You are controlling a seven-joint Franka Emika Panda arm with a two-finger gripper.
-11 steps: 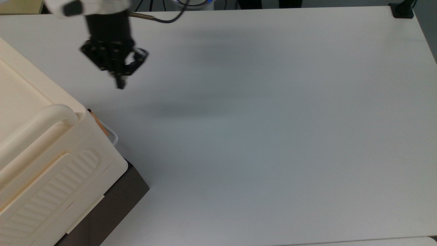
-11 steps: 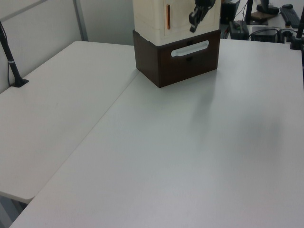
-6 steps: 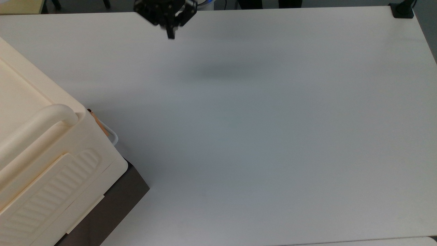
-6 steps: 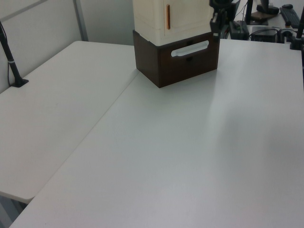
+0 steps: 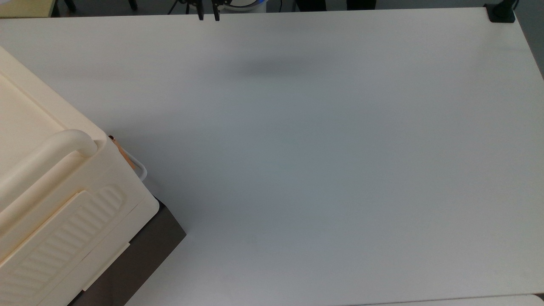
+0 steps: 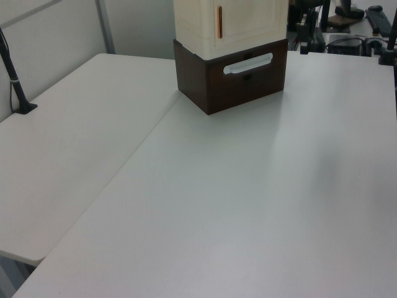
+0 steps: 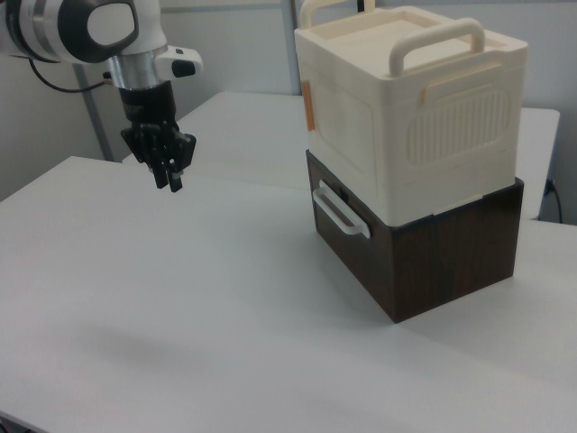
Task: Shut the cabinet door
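The cabinet (image 5: 63,191) (image 6: 192,25) (image 7: 451,126) is a cream box with a thick top handle and a ribbed side, standing on a dark brown base. Its cabinet door (image 6: 251,15) (image 7: 343,144) lies flush with the front face, beside a thin orange strip. My gripper (image 5: 208,16) (image 7: 168,183) hangs in the air well away from the cabinet, at the top view's upper edge and at the right view's left. It points down, holds nothing, and its two fingertips stand a little apart in the top view.
The brown base carries a white drawer handle (image 6: 248,63) (image 7: 338,212). A black clamp post (image 6: 15,81) stands at the left view's left, and another clamp (image 5: 501,12) at the top view's upper right corner. The white table (image 5: 318,170) stretches wide beside the cabinet.
The gripper has drawn away from the cabinet, moving toward the top view's upper edge and to its right. Its tips, seen together before, now show as two separate prongs.
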